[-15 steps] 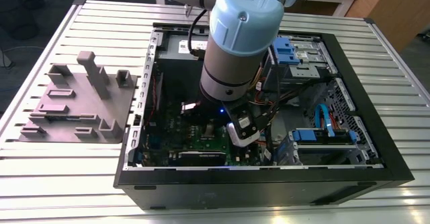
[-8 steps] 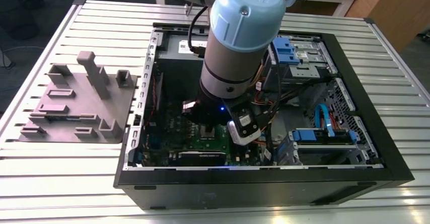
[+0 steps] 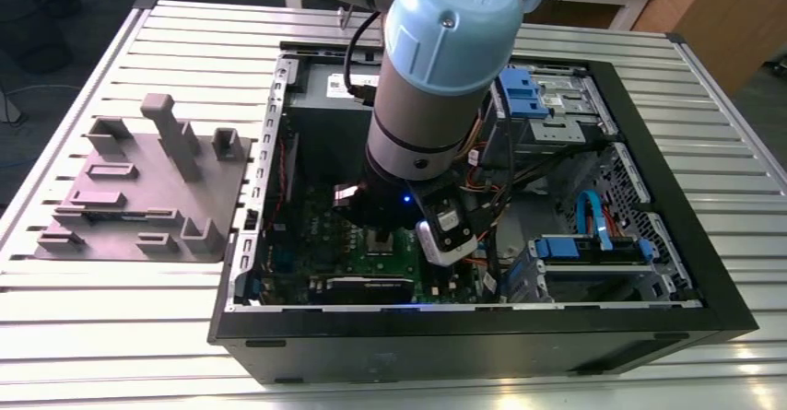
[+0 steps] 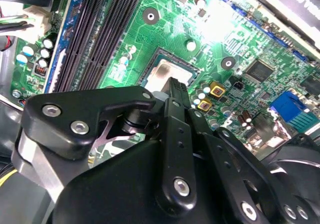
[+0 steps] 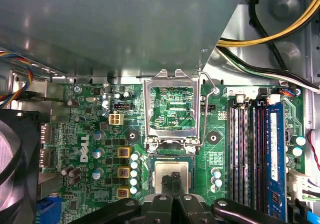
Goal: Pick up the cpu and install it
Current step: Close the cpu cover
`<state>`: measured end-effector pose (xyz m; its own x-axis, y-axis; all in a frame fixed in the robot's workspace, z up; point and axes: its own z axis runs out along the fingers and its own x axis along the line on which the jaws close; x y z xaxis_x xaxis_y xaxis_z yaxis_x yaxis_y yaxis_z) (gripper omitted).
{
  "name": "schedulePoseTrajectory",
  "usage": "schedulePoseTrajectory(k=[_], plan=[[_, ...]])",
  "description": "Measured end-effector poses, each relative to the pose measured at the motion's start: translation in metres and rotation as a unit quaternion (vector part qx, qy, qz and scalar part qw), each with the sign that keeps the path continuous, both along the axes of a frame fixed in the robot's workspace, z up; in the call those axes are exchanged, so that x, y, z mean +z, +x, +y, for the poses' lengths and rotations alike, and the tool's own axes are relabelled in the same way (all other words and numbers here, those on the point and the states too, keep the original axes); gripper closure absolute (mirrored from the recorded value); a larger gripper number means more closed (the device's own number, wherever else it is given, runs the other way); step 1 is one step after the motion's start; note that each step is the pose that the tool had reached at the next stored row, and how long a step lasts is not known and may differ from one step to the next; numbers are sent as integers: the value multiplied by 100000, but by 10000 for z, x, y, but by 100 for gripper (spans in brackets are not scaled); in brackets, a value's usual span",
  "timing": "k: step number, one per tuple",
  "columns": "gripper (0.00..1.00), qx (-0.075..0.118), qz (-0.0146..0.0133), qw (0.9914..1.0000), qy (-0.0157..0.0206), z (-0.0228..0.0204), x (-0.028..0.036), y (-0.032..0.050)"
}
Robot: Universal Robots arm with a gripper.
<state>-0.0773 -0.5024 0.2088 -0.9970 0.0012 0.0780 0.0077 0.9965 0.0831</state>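
The cpu (image 5: 161,172) lies flat in its socket on the green motherboard (image 5: 90,134), silvery-grey top up; the second wrist view also shows the cpu (image 4: 161,75). My gripper (image 5: 173,180) hangs right over it, its two slim black fingertips pressed together above the chip's middle. In the second wrist view the gripper (image 4: 176,87) ends just above the chip's near edge. I cannot tell whether the tips touch it. The socket's metal load plate (image 5: 172,107) stands swung open beside the socket. In the exterior view the arm (image 3: 425,106) reaches down into the open computer case (image 3: 492,322).
Long black memory slots (image 5: 247,149) and a blue stick (image 5: 276,154) run beside the socket. A black fan (image 5: 15,154) sits on the other side. Yellow and black cables (image 5: 280,29) cross the metal case wall. A grey holder block (image 3: 142,193) stands outside the case at the exterior view's left.
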Motion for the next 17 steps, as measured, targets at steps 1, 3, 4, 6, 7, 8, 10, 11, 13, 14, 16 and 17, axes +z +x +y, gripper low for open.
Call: schedulePoseTrajectory(k=[1, 3, 4, 6, 7, 8, 10, 11, 13, 14, 16, 17], plan=[[89, 0, 0, 100000, -1, 0, 0, 0], [89, 0, 1, 100000, -2, 0, 0, 0], [89, -1, -1, 100000, 2, 0, 0, 0], [89, 0, 2, 100000, 0, 0, 0, 0], [89, 0, 3, 100000, -1, 0, 0, 0], [89, -1, 1, 100000, -3, 0, 0, 0], [89, -2, 5, 100000, -7, 0, 2, 0], [89, 0, 4, 100000, -6, 0, 13, 0], [89, 6, -6, 100000, 2, 0, 66, -1], [89, 3, -9, 100000, -14, 0, 101, -2], [89, -1, -12, 100000, -27, 0, 189, -2], [89, 1, -15, 100000, -36, 0, 234, -2]])
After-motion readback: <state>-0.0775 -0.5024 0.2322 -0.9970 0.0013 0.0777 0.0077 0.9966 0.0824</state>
